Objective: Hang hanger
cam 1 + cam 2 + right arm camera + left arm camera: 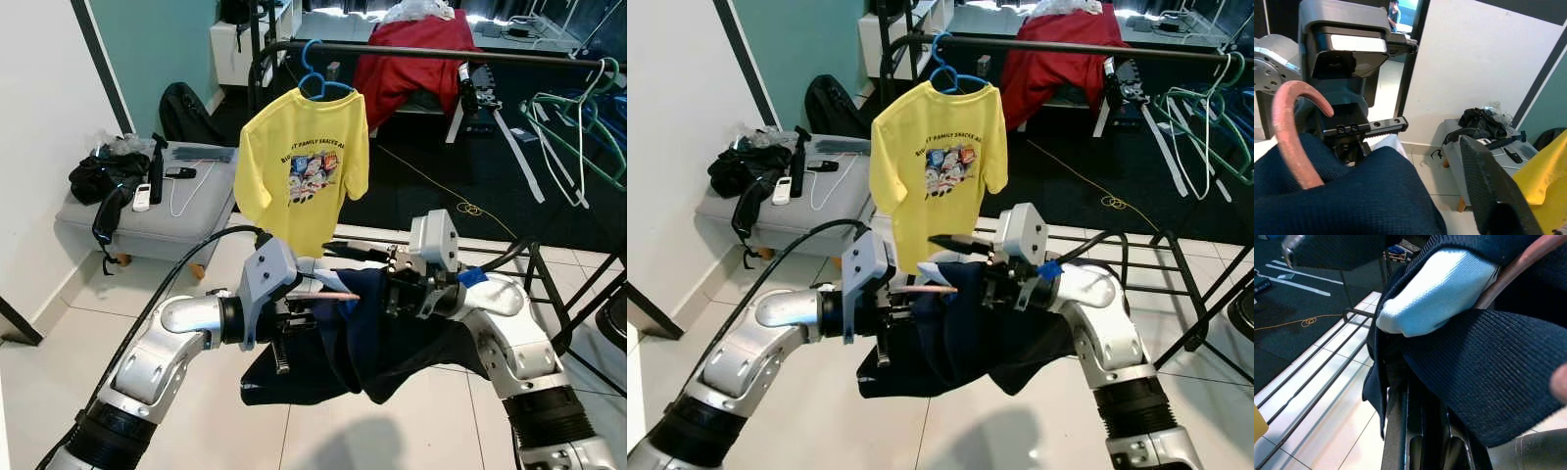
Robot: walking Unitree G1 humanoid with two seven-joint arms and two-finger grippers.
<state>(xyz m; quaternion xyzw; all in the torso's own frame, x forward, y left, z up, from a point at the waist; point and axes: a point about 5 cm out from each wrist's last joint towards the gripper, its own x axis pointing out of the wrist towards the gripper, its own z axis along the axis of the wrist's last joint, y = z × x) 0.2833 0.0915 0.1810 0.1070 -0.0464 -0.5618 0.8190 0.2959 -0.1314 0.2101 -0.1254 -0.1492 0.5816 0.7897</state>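
A black clothes rail [411,51] spans the back of the room above dark carpet, with a yellow T-shirt [302,168] hanging from it on a blue hanger [319,80] and a bunch of green and white empty hangers [578,132] at its right end; a red cloth [407,54] lies draped behind the rail. The near floor [196,411] is pale tile, and at the left a grey bench [147,220] against the white wall carries black items, a remote and a cable. In front of the robot, between both silver arms, hangs a dark navy garment [362,343] with a white patch of fabric at its collar [1435,296]. It sits on a pink hanger [338,294] whose curved hook [1290,127] rises out of the cloth just before the left gripper [294,311]. That gripper is buried against the navy cloth at the hanger's left side, and whether its fingers are closed cannot be told. The right gripper [377,262] meets the garment from the other side, with one black finger [1493,191] jutting free over the fabric and its jaws parted.
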